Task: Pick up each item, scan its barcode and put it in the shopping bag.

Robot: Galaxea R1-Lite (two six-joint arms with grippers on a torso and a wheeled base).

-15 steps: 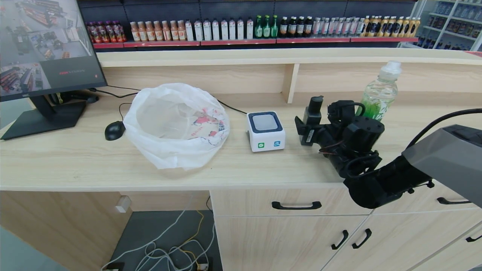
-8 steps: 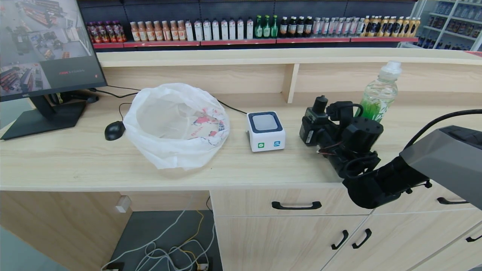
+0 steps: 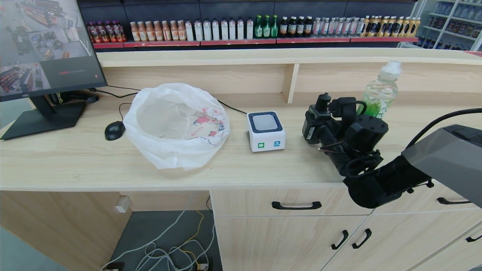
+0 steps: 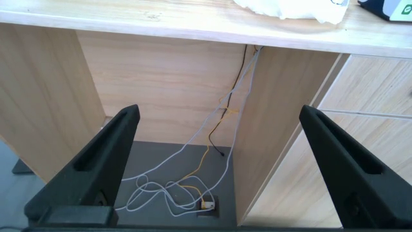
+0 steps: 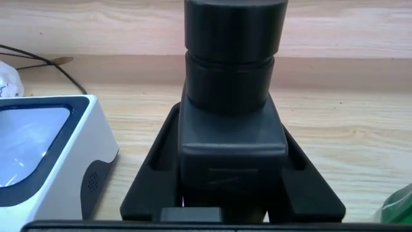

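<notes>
Gripping a dark capped bottle (image 5: 228, 96) upright, jaws clamped on its body, the right gripper (image 3: 319, 125) hovers at the barcode scanner's (image 3: 265, 130) three o'clock, likely for scanning, with the shopping bag (image 3: 177, 124) at the scanner's nine o'clock.

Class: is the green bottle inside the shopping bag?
No, the green bottle stands upright on the counter, apart from the shopping bag.
</notes>
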